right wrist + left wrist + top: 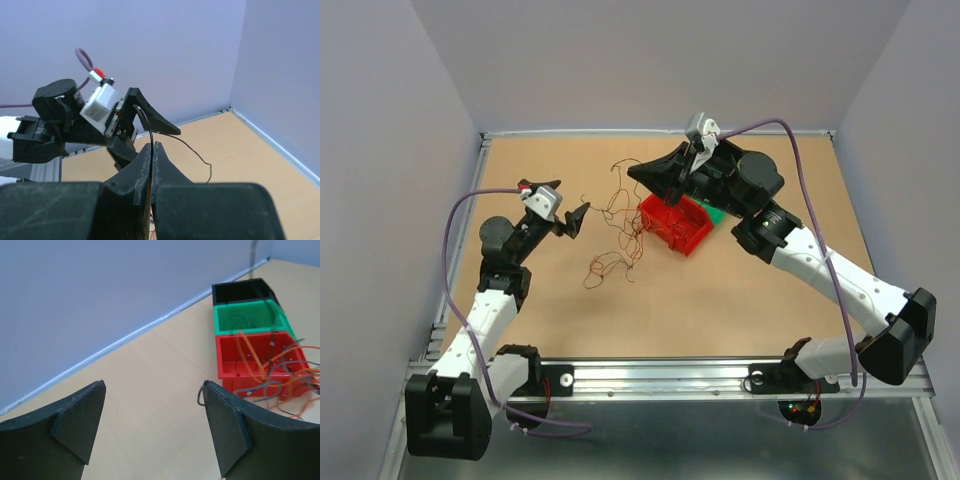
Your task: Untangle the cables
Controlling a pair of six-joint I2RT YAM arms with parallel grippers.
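The right claw [153, 145] is pinched together on one black wire [145, 118], which arches up out of its fingertips. The left claw [153, 385] stands wide apart with nothing between its fingers. The cables [620, 225] hang in a loose tangle above the table [740, 300] between the two claws. Their long axis runs far-to-near, and some strands hang over the red bin [685, 240]. A green bin [250, 327] and a black bin [240, 292] line up behind it.
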